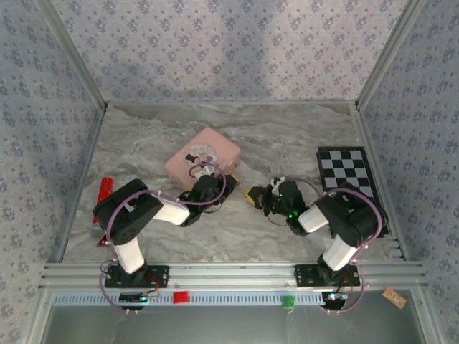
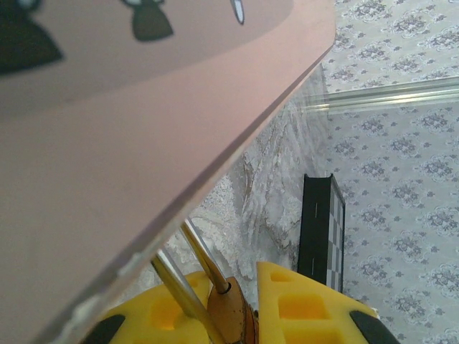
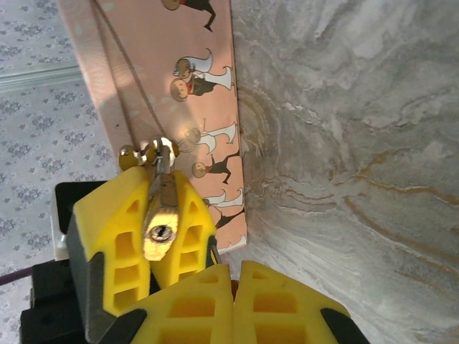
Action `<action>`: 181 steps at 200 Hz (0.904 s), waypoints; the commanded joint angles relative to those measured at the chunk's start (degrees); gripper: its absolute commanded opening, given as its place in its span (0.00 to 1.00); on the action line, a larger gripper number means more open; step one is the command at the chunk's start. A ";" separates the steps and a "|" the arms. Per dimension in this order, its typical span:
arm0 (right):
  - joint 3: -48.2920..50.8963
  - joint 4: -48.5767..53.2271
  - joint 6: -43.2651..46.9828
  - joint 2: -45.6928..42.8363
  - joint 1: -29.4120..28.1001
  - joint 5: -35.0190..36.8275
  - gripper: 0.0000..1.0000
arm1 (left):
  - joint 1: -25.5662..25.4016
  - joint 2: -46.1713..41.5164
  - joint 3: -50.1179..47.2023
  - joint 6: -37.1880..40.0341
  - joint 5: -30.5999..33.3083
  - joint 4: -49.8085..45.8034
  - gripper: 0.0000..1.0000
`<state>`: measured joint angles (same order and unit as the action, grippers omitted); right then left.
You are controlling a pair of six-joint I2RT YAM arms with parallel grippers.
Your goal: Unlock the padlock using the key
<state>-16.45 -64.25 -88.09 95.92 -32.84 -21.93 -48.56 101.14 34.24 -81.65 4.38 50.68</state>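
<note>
The small brass padlock (image 2: 233, 315) is clamped between the yellow fingers of my left gripper (image 2: 226, 287), which is shut on it. Its silvery shackle (image 2: 204, 258) runs up to the edge of the pink tin (image 2: 107, 143). In the right wrist view the padlock (image 3: 161, 229) shows its keyhole end, facing my right gripper (image 3: 235, 269). That gripper is shut just below and to the right of the padlock. A thin dark sliver of the key (image 3: 214, 251) sticks out at its fingertips; the rest of the key is hidden. In the top view both grippers (image 1: 211, 183) (image 1: 257, 197) meet in front of the pink tin (image 1: 208, 147).
A black-and-white chessboard (image 1: 344, 172) lies at the right side of the marble table. A red object (image 1: 104, 193) lies by the left wall. Patterned walls close off three sides.
</note>
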 commanded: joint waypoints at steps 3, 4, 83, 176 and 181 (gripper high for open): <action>-1.17 -6.00 -2.26 1.82 -0.69 -0.15 0.00 | -1.99 2.44 -0.06 -11.86 -11.27 -0.68 0.00; -1.20 -5.99 -2.26 1.82 -0.71 -0.14 0.00 | -1.99 2.37 -0.06 -11.82 -11.25 -0.89 0.00; -0.99 -3.25 -2.17 -1.04 0.71 -1.45 0.00 | -1.63 5.81 -0.75 -13.98 -11.85 4.72 0.00; -1.31 0.75 -0.55 -5.64 1.37 -1.99 0.00 | -1.72 5.51 -1.01 -13.50 -11.84 5.02 0.00; -1.24 0.96 -0.54 -5.73 1.33 -1.97 0.00 | -1.77 5.55 -1.07 -13.42 -11.83 5.18 0.00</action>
<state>-16.69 -65.56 -89.58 91.66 -31.73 -23.14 -48.56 102.50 34.37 -81.25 4.58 53.32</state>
